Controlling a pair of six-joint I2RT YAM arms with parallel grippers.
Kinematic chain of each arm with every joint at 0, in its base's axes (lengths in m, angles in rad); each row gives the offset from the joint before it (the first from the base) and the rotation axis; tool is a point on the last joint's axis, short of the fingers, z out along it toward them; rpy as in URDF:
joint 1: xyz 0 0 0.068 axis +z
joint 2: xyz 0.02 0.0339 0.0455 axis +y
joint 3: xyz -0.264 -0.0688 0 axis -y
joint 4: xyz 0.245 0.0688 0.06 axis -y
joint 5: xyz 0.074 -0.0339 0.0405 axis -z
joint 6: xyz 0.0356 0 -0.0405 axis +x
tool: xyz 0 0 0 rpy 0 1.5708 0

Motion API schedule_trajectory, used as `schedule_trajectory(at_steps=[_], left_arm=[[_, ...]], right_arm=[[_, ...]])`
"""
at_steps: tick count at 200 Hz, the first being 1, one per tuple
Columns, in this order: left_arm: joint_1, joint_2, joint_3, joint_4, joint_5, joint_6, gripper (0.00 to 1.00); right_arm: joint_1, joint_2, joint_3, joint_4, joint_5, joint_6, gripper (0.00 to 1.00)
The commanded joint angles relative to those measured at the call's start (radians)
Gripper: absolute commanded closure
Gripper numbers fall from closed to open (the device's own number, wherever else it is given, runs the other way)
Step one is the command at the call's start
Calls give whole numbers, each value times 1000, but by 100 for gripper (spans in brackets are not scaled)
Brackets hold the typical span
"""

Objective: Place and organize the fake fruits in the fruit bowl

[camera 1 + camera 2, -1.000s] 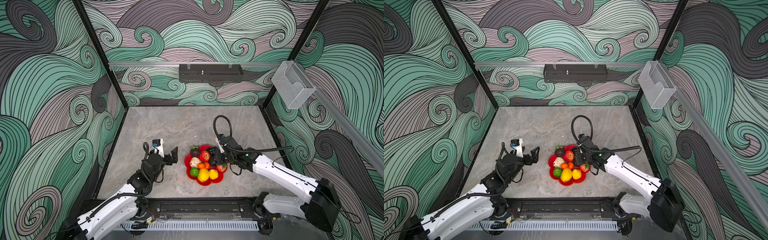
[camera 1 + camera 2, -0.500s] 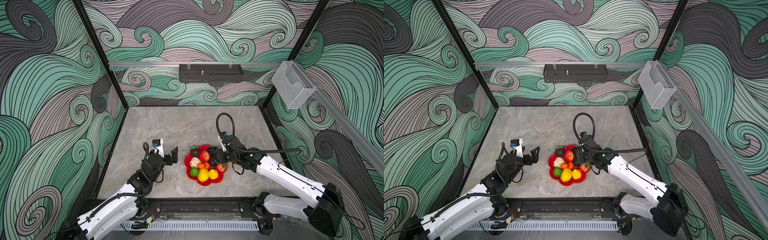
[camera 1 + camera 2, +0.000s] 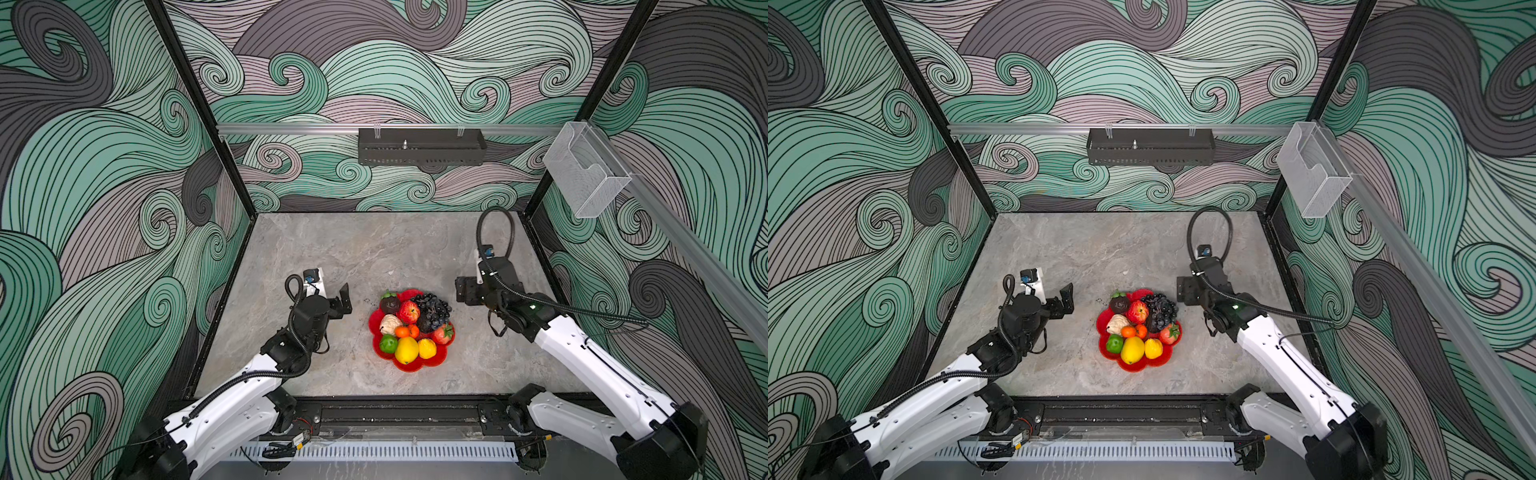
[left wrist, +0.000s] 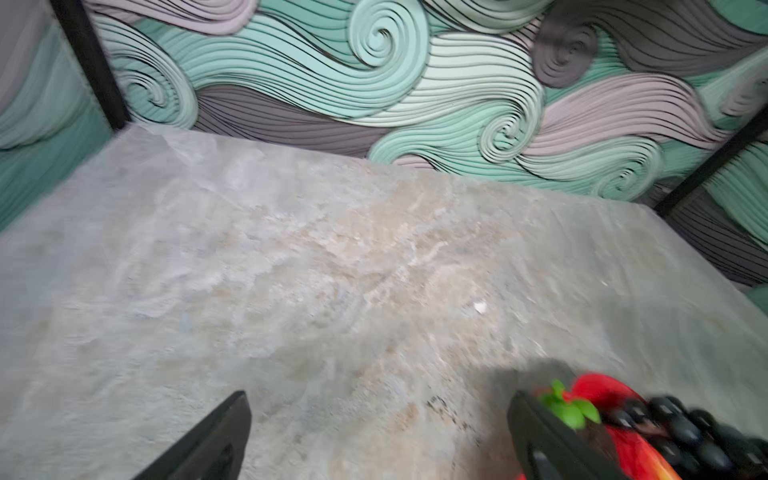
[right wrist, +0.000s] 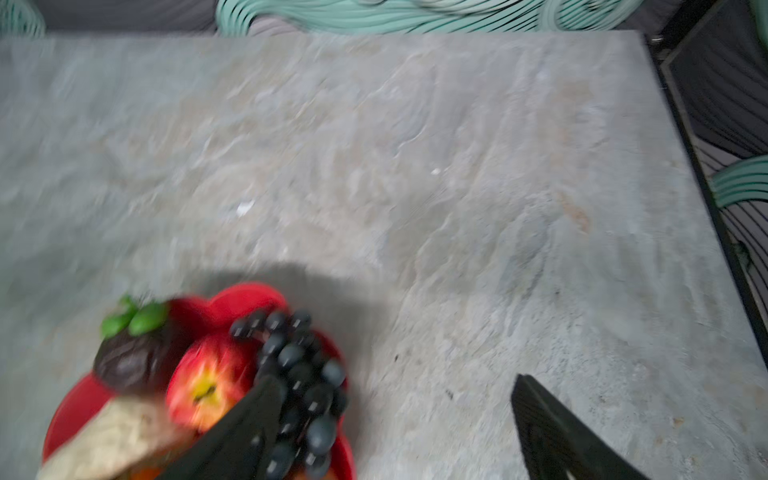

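The grey stone table is seen in both top views, with the red fruit bowl set near its front middle. The fake fruits are heaped inside it. The left gripper and right gripper are held wide open and empty, flanking the bowl.

Both top views looked steeply down from high at the front, facing the back wall, and took in the whole table from afar. The left wrist camera sat low and near the table, facing that wall; the right wrist camera, blurred, apparently tilted further down. Both wrist views shared the far rim of the bowl and the grapes.
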Motion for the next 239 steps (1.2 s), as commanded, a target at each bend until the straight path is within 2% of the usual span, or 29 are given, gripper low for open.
schedule_trajectory(at_steps=[1,17,29,39,50,62,85,93,104,116,132,139,146,156,160,172,182,191,200,212,227,239], left_arm=[[69,76,75,-25,-279,49,1],[130,140,91,-10,-323,107,1],[183,196,83,58,-323,179,1],[239,239,85,78,-301,194,1],[312,288,87,88,-242,192,1],[367,318,101,91,-171,207,1],[476,407,57,241,40,219,1],[505,457,59,260,68,209,1],[528,519,61,324,68,236,1],[542,521,92,265,116,258,1],[579,531,73,340,160,292,1],[599,544,26,454,207,299,1],[643,628,-21,591,291,268,1],[659,728,-87,882,408,358,1],[659,720,-83,852,422,360,1],[661,631,19,497,406,300,1],[659,673,-23,661,429,353,1],[659,687,-50,734,430,353,1],[659,680,-39,701,428,351,1],[658,639,5,540,412,312,1],[659,668,-31,664,427,350,1],[659,655,-14,610,424,336,1]], right_arm=[[-108,18,-113,191,153,23,7],[-143,66,-202,378,227,-42,1],[-176,125,-247,487,184,-120,1],[-209,172,-256,533,167,-127,1],[-232,206,-221,490,182,-143,1],[-249,234,-255,582,197,-175,1],[-288,295,-366,845,163,-216,1],[-296,326,-384,923,157,-232,1],[-297,335,-355,883,115,-262,1],[-299,357,-386,1015,74,-307,1],[-313,382,-387,1078,39,-340,1],[-331,412,-417,1173,-17,-341,1],[-352,469,-456,1308,-75,-332,1],[-386,521,-508,1455,-103,-305,1],[-389,518,-509,1450,-105,-303,1],[-387,478,-471,1308,-125,-307,1],[-388,508,-491,1398,-126,-313,1],[-387,503,-488,1382,-126,-312,1],[-388,484,-479,1330,-127,-307,1],[-386,496,-486,1370,-125,-310,1],[-386,485,-480,1339,-125,-308,1],[-386,493,-485,1362,-125,-310,1]])
